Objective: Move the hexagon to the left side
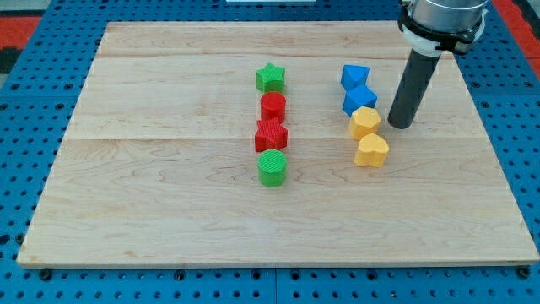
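A yellow hexagon block (365, 122) lies on the right half of the wooden board (169, 186). My tip (400, 126) rests on the board just to the hexagon's right, with a small gap between them. A yellow heart block (372, 150) sits right below the hexagon. Two blue blocks (355, 76) (360, 100) sit right above it; their shapes are hard to make out.
A column of blocks stands near the board's middle, left of the hexagon: a green star (271, 78), a red rounded block (272, 106), a red star (271, 135) and a green cylinder (272, 168). Blue pegboard (25, 127) surrounds the board.
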